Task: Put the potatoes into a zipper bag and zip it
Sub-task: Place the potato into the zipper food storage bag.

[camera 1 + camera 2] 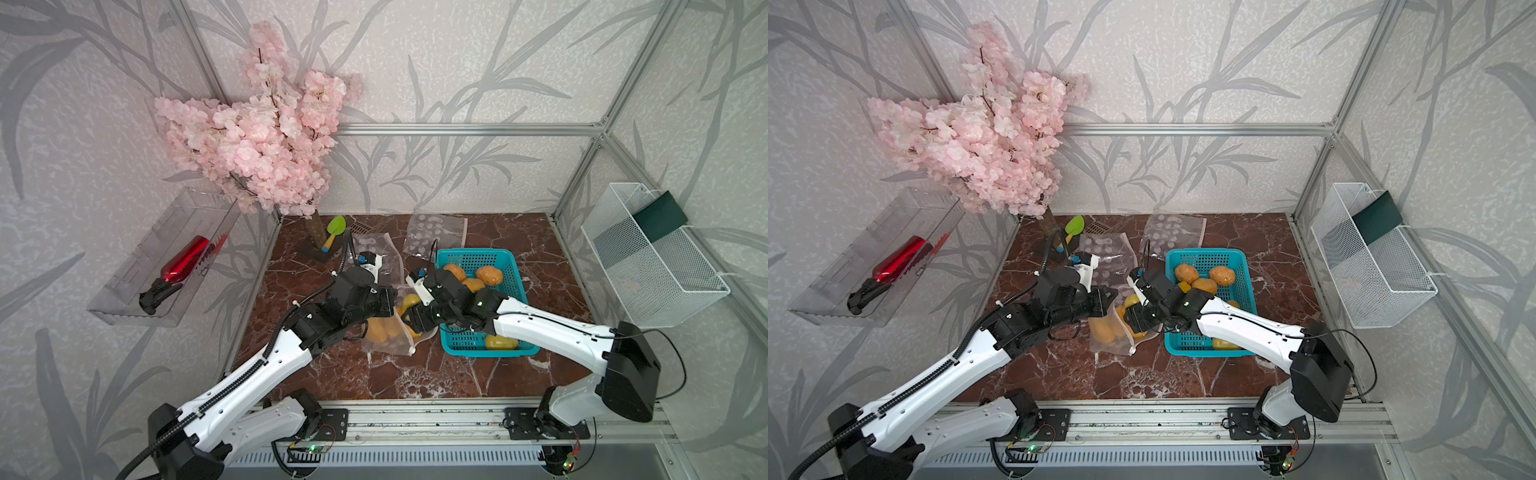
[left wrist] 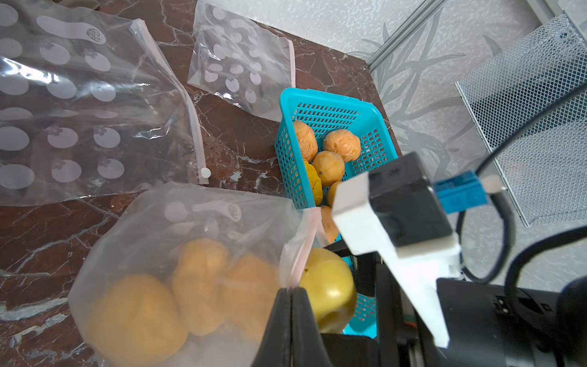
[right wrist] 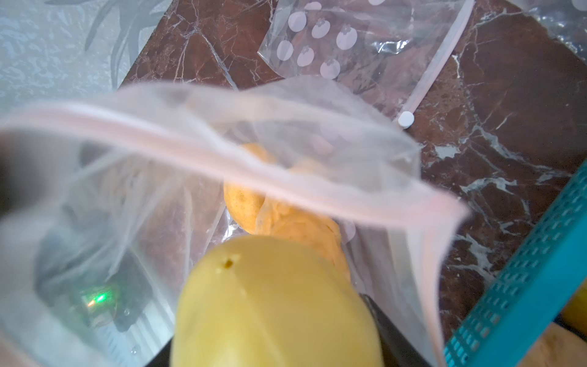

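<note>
Several potatoes (image 2: pixel 197 279) lie in the zipper bag (image 2: pixel 178 222) at the middle of the surface (image 1: pixel 415 374). Your left claw (image 2: pixel 290 290) pinches its rim; your right claw (image 1: pixel 412 309) grips another potato (image 3: pixel 276 302) at the mouth. Ease it inside, then let go.

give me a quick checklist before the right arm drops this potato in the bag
1. Left gripper pinching the zipper bag rim: ok.
2. Bag mouth open toward the held potato: ok.
3. Right gripper closed on that potato: ok.
4. Potato past the rim: not ok, it sits at the mouth.
5. Room left beside the potatoes inside: ok.
6. Basket emptied: not ok, basket potatoes remain.
</note>
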`<state>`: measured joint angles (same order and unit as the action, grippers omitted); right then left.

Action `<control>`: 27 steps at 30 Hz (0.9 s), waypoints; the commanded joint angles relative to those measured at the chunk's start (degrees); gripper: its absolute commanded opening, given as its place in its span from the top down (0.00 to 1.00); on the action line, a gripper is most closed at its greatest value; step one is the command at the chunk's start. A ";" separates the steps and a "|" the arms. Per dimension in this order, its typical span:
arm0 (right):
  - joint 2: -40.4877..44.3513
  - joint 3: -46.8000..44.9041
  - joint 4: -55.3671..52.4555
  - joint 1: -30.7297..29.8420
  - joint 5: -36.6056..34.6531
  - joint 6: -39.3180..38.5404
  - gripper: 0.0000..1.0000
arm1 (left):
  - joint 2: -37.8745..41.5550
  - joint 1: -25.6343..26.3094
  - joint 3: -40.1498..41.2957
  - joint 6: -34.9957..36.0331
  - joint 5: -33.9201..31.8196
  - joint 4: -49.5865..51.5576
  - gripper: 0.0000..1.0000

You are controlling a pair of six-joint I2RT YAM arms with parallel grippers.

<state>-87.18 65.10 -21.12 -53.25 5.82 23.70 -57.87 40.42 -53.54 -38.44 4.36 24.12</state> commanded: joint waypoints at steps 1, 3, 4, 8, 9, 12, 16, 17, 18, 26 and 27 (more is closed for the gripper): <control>-1.63 1.99 -0.57 -0.07 -1.14 -0.58 0.48 | 1.34 -0.34 0.82 -0.08 0.56 -2.14 1.00; -1.77 2.05 -0.41 -0.10 -0.80 -0.41 0.38 | 1.53 -0.30 1.18 -0.08 0.52 -2.60 1.00; -1.61 2.03 -0.27 -0.17 -0.82 -0.41 0.33 | 1.39 -0.35 1.29 -0.15 0.76 -2.74 1.00; -0.32 2.10 -1.46 -0.16 -2.31 -0.83 0.22 | 0.55 -0.31 1.07 -0.24 1.61 -2.82 1.00; 0.37 1.97 -1.67 -0.18 -2.84 -0.99 0.19 | 0.48 -0.35 1.07 -0.19 1.48 -2.76 1.00; 2.53 0.77 -1.16 -0.18 -3.45 -0.96 0.12 | 0.22 -0.32 1.08 -0.43 1.31 -2.86 1.00; 4.98 -0.36 -1.10 -0.18 -3.35 -0.48 0.07 | 0.48 -0.34 0.96 -0.33 0.91 -2.47 1.00; 5.61 -0.50 -1.47 -0.16 -4.30 -0.50 0.07 | 0.67 -0.30 0.98 -0.37 0.40 -2.33 1.00; 6.39 -0.53 -2.88 -0.18 -5.79 -0.09 0.07 | 0.94 -0.34 1.11 -0.34 -0.06 -2.21 1.00; 12.29 -5.89 -7.40 0.76 -16.54 5.24 0.12 | 1.35 -0.43 0.98 -0.50 -0.59 -1.73 1.00; 12.14 -6.34 -7.29 1.00 -16.24 5.51 0.13 | 1.53 -0.39 0.90 -0.50 -0.68 -1.59 1.00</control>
<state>-75.42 60.47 -26.17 -52.77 -7.05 26.89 -57.67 40.32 -52.62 -38.57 4.78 23.20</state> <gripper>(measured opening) 0.878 0.048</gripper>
